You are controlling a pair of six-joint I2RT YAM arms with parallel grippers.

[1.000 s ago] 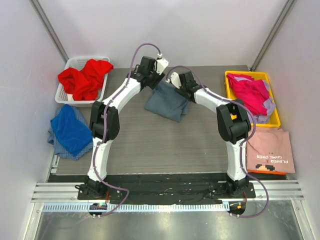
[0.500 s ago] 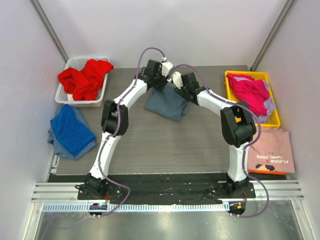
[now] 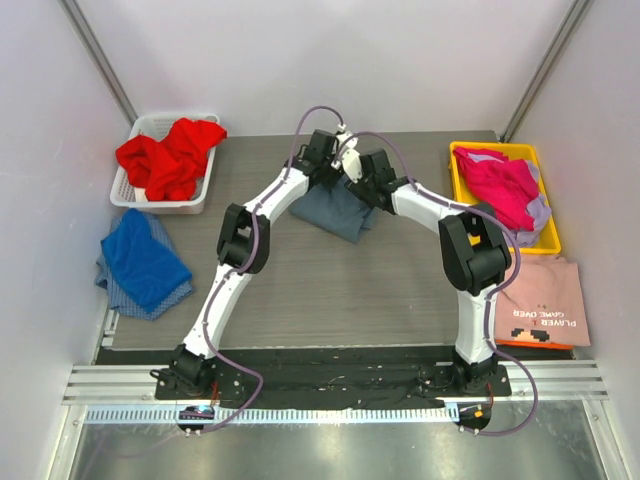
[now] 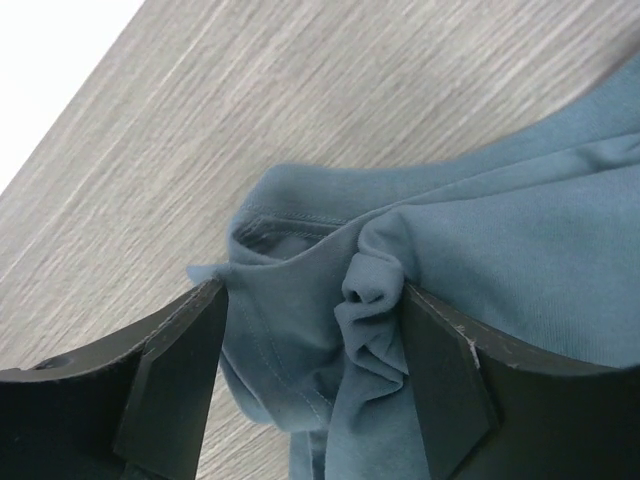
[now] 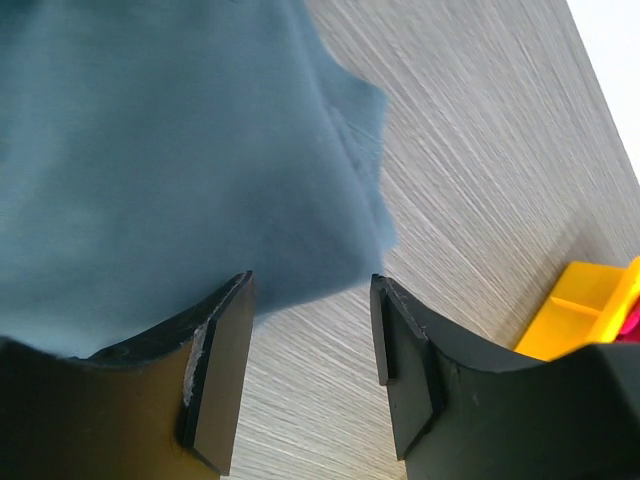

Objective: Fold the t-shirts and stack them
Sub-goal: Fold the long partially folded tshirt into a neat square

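Note:
The slate blue-grey t-shirt (image 3: 335, 212) lies crumpled at the table's far middle. My left gripper (image 3: 325, 165) is at its far edge. In the left wrist view the gripper (image 4: 315, 300) is open and straddles a bunched fold of the shirt (image 4: 370, 290), which touches both fingers. My right gripper (image 3: 362, 178) is beside it at the shirt's far right. It is open (image 5: 312, 290), with bare table between its fingers and the shirt's edge (image 5: 200, 150) just ahead of the tips.
A red shirt (image 3: 170, 155) fills a white basket (image 3: 150, 125) at the far left. A royal blue shirt (image 3: 145, 255) lies at the left edge. A magenta shirt (image 3: 500, 185) sits in a yellow bin (image 3: 548, 240). A pale pink shirt (image 3: 540, 300) lies at the right.
My left gripper has swung right along the shirt's far edge until it sits close to the right gripper. The right gripper has barely shifted. The shirt has bunched slightly.

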